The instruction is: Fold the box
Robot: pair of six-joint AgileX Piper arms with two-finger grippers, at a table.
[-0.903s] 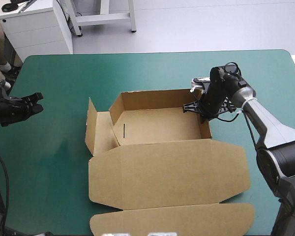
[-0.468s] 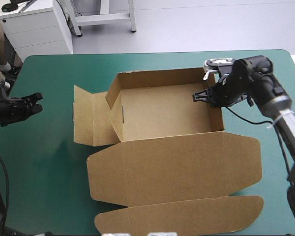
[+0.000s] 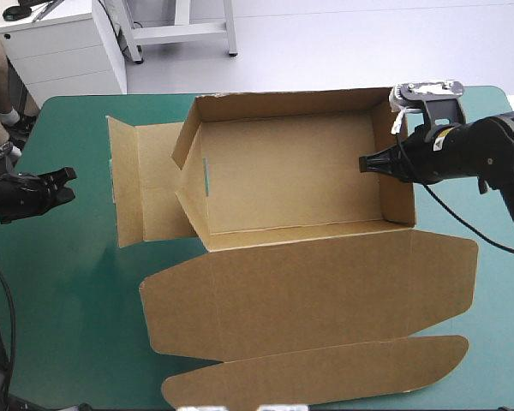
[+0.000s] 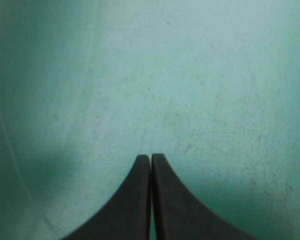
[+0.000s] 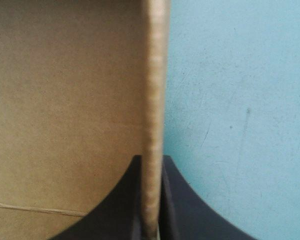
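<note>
High view: box (image 3: 291,180) is held up off the worktop (image 3: 68,300) as an open tray, with walls up at 12, 3 and 6 o'clock. The lid (image 3: 308,291) lies flat out toward 6 o'clock and its tuck flap (image 3: 317,377) is at the near edge. The side flap (image 3: 141,180) is swung open at 9 o'clock and leans outward, not tucked. Right gripper (image 3: 373,162) comes in from 3 o'clock, with its jaws pinched on the tray's 3 o'clock wall (image 3: 398,171) about halfway along it and one black tip showing inside the tray. Left gripper (image 3: 67,178) is at the worktop's 9 o'clock edge, well apart from the box and touching nothing. Left wrist view: left gripper (image 4: 150,156) has its jaws fully together in one pointed arch, nothing between them and only bare teal-green cover (image 4: 190,75) ahead. Right wrist view: right gripper (image 5: 151,159) has its jaws all but closed on the brown wall's top edge (image 5: 155,75), which runs straight ahead between them. The tray's inner board (image 5: 65,100) is on one side and the teal-green cover (image 5: 240,100) on the other.
</note>
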